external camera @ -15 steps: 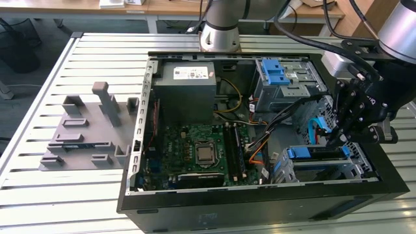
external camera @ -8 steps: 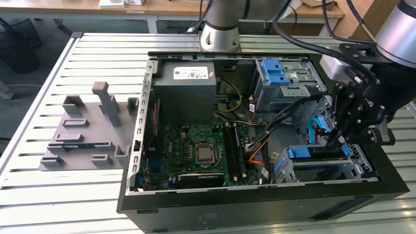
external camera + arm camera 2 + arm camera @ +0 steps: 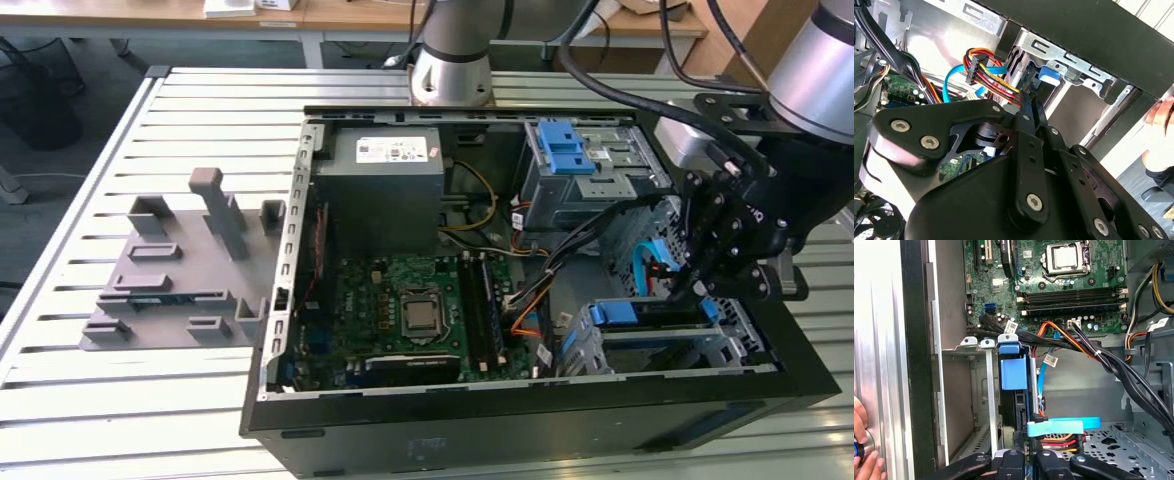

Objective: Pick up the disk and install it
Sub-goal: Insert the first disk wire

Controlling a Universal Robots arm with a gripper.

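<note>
Now you see the open black steel computer case (image 3: 534, 440) on the ribbed table; inside, the blue-bracketed metal disk (image 3: 1013, 390) stands on edge in its grey drive cage (image 3: 966, 347). Your black gripper (image 3: 1024, 452) reaches down, fingers pinching its end.

- A slatted metal table (image 3: 80, 400) is lit brightly in the exterior view.
- Wooden desks (image 3: 347, 15) are seen behind it.
- Grey floor (image 3: 67, 130) is visible.
</note>
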